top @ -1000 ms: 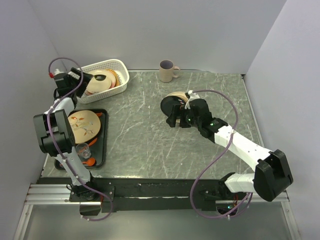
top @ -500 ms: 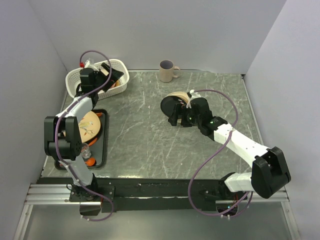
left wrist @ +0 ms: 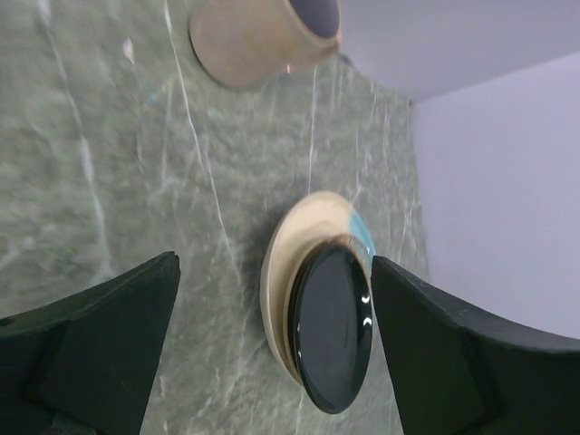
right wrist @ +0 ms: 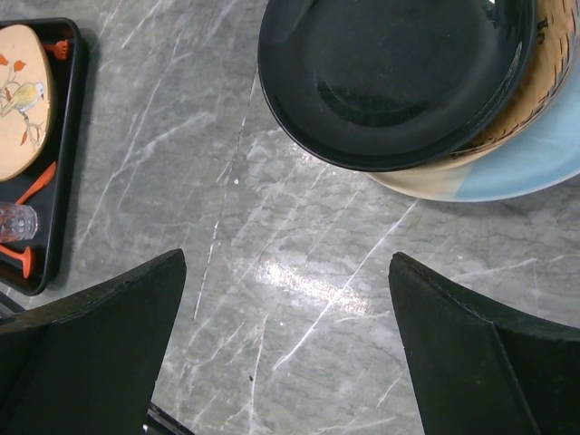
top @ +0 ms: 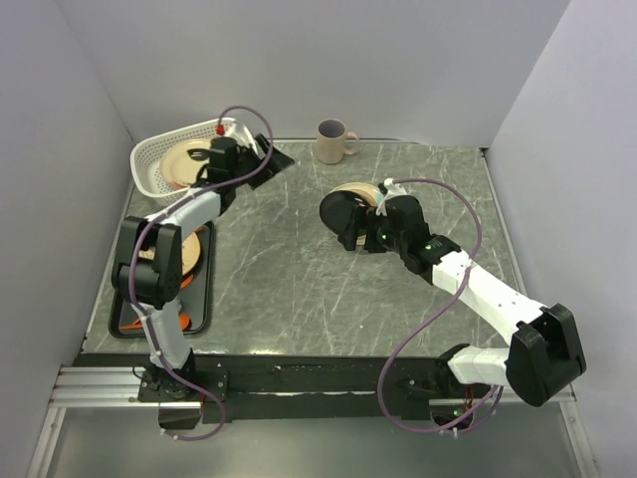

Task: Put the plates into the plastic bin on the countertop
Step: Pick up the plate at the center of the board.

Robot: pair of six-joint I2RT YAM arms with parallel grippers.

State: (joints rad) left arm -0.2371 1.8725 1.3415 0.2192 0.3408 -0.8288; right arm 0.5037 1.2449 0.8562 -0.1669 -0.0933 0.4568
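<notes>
Plates (top: 185,159), cream and round, now lie in the white lattice plastic bin (top: 145,175), left gripper (top: 263,160) swung clear beside it, jaws released like the right gripper (top: 350,232).

plates (top: 184,159) in bin (top: 145,165) (tray (top: 196,304) just before it)

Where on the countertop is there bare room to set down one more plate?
The widest bare patch of countertop lies between the black tray and the stack of plates, running to the near edge. A smaller one lies right of the mug, by the far right corner. Crowded: the far left corner, with the plastic bin and the left gripper.
</notes>
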